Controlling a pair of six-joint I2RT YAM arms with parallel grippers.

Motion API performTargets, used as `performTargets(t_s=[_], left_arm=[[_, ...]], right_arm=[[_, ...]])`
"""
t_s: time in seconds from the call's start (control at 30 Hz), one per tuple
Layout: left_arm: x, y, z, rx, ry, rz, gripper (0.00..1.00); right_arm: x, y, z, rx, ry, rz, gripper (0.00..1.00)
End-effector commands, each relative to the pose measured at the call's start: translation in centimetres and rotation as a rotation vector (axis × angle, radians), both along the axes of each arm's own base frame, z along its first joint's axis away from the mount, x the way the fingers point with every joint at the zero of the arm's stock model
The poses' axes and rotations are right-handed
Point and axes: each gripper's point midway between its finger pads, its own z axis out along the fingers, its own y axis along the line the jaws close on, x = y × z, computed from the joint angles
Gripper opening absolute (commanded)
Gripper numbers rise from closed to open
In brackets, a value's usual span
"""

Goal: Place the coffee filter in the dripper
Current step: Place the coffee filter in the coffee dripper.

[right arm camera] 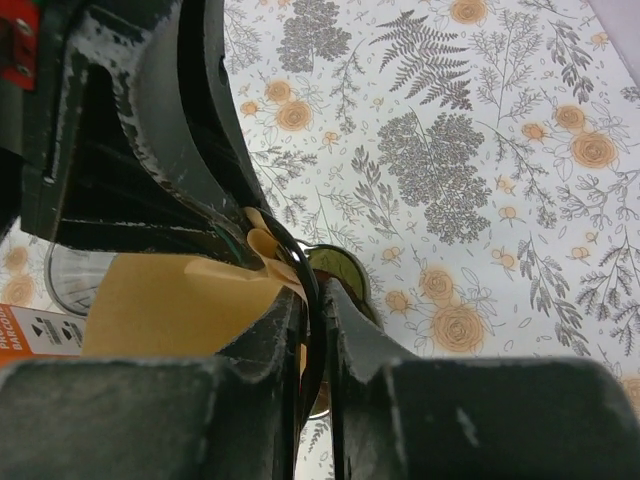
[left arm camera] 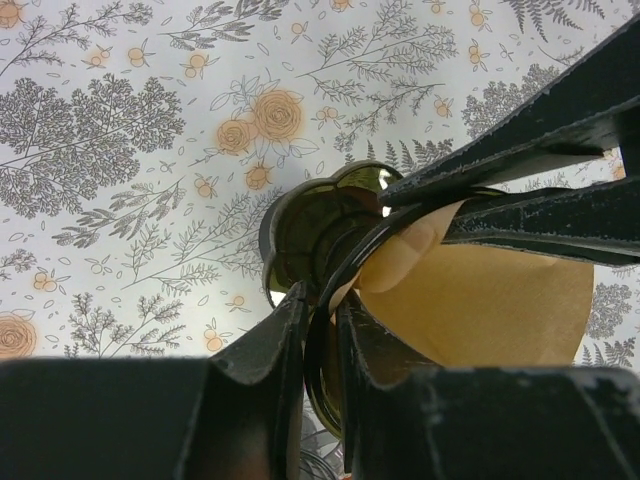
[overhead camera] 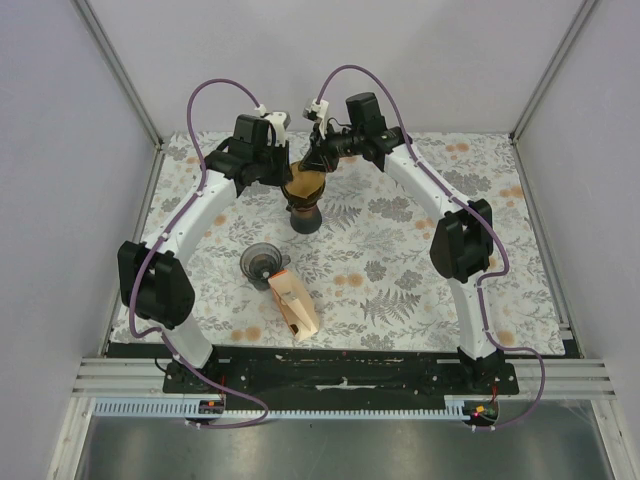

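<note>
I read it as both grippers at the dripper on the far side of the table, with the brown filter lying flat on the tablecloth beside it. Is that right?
Not quite. The brown filter is not flat on the tablecloth: it sits in the mouth of the dripper, as the left wrist view shows. The left gripper and right gripper are both at the dripper, on the far side.

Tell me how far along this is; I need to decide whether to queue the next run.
Done: the coffee filter already sits inside the dripper. In hand: the left gripper clamps the dripper's rim, and the right gripper is closed on the opposite rim, pinching the filter's edge there. Left: probably just releasing both grips and drawing the arms back.
</note>
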Motion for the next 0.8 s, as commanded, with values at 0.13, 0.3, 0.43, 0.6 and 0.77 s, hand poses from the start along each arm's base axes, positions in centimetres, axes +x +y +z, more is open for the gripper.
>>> performTargets(t_s=[0.13, 0.3, 0.43, 0.6, 0.77], left_arm=[[0.1, 0.4, 1.1, 0.014, -0.041, -0.012, 0.22], [0.1, 0.3, 0.8, 0.012, -0.032, -0.017, 0.22], [0.2, 0.3, 0.9, 0.01, -0.033, -0.016, 0.23], [0.1, 0.2, 0.8, 0.014, -0.033, -0.017, 0.23], [0.1, 0.4, 1.0, 0.017, -0.038, -0.015, 0.23]], right_arm=[[0.4, -0.7, 1.4, -0.001, -0.057, -0.028, 0.43], [1.0, -0.4, 1.9, 0.025, -0.06, -0.047, 0.44], [1.6, 0.0, 1.6, 0.041, -0.058, -0.056, 0.42], [1.7, 0.1, 1.1, 0.038, -0.052, -0.052, 0.21], [1.4, -0.1, 0.9, 0.029, -0.064, -0.043, 0.05]])
